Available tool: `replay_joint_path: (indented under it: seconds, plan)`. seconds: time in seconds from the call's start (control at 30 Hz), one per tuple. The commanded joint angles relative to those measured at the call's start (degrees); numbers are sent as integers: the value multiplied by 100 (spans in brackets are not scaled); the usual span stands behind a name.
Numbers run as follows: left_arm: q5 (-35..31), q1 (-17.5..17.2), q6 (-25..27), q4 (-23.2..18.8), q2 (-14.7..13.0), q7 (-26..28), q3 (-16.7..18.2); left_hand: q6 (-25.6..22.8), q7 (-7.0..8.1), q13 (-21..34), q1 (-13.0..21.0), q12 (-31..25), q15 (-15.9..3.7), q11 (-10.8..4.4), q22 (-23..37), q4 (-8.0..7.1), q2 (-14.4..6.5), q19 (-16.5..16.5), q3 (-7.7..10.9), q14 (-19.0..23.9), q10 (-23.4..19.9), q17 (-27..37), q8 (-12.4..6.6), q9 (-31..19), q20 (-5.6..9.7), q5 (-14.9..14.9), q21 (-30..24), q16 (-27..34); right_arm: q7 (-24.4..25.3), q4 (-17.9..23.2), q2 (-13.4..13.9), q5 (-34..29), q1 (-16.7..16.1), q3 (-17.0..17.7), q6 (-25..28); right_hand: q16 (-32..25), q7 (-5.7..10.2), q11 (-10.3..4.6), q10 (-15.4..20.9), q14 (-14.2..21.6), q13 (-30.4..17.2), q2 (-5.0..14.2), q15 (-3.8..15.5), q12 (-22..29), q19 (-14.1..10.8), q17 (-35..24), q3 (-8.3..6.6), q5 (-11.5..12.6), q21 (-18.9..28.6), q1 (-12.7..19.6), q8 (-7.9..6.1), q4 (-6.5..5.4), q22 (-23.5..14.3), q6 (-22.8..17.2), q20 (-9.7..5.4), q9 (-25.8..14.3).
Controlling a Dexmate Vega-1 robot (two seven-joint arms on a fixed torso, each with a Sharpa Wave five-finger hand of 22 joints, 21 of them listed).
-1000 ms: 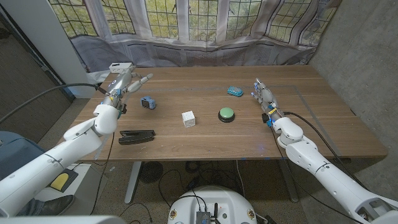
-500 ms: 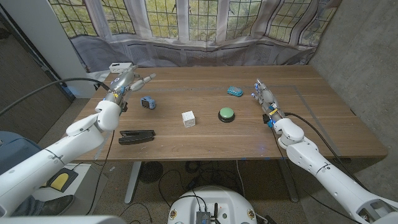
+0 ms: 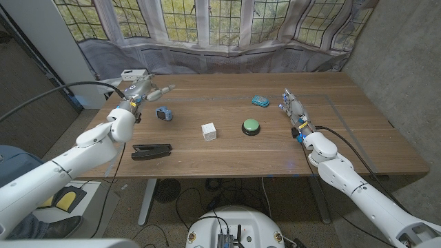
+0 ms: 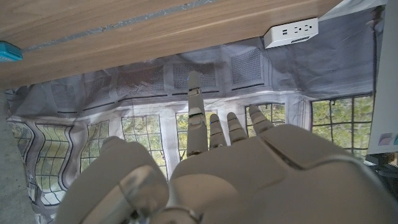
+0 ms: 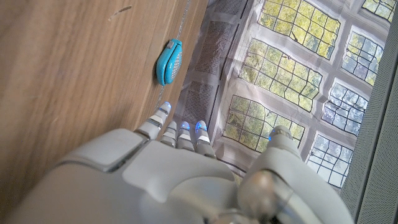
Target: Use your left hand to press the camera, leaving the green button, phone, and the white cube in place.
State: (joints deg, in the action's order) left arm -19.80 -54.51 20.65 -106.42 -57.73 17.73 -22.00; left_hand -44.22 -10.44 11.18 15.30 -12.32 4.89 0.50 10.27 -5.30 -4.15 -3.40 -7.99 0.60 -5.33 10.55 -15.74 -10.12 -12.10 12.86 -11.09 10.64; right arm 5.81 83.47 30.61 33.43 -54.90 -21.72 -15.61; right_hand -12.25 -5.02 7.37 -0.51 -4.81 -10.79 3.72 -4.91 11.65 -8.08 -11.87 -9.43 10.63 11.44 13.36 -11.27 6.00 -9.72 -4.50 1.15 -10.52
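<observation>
Drifting toward the table's middle, the left hand (image 3: pixel 143 90) is hovering just behind the camera (image 3: pixel 163 114), fingers spread and holding nothing. That small blue camera is sitting on the table's (image 3: pixel 227 155) left half, untouched. Nearby, the cube (image 3: pixel 209 131) and green button (image 3: pixel 251 126) are lying mid-table, the phone (image 3: pixel 260 101) behind them. Over on the right, the right hand (image 3: pixel 292 107) is waiting, fingers straight and empty.

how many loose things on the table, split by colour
blue or teal: 2, the camera and the teal thing
white: 2, the cube and the power strip
green: 1, the button
black: 1, the stapler
total: 6
</observation>
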Motion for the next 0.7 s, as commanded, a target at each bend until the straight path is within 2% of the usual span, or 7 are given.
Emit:
replay_joint_path:
  seconds: [0.03, 0.4, 0.7]
  plan:
    - [-358, 357, 547, -144, -175, -665, -412, -66, 4, 17, -51, -21, -25, -38, 27, 4, 15, -45, -63, -33, -43, 7, 26, -15, -7, 32, -3, 31, 21, 58, 21, 6, -42, 11, 20, 35, 1, 7, 15, -17, -14, 16, -37, -1, -20, -19, -27, 18, -3, -5, 11, 3, -21, -65, 19, -16]
    - [-495, 631, 659, -61, -166, -1084, -692, -21, 15, 16, -149, -9, -26, -33, 30, -48, 43, -113, -131, -88, -12, 11, 106, -17, -7, 44, 8, 17, 36, 72, 25, 7, -56, 17, 26, 36, -4, -4, 10, -16, -14, 29, -45, -4, -16, -22, -31, 17, -7, -9, 12, 1, -22, -70, 28, -16]
    - [-527, 825, 432, 162, -60, -1234, -875, -21, 24, 16, -198, -8, -26, -34, 32, -74, 55, -132, -166, -89, -5, 12, 139, -18, -5, 53, 5, 22, 28, 64, 33, 9, -48, 22, 30, 39, 14, -1, 17, -19, -15, 38, -53, -2, -11, -23, -37, 17, -11, -5, 16, 4, -22, -66, 34, -16]
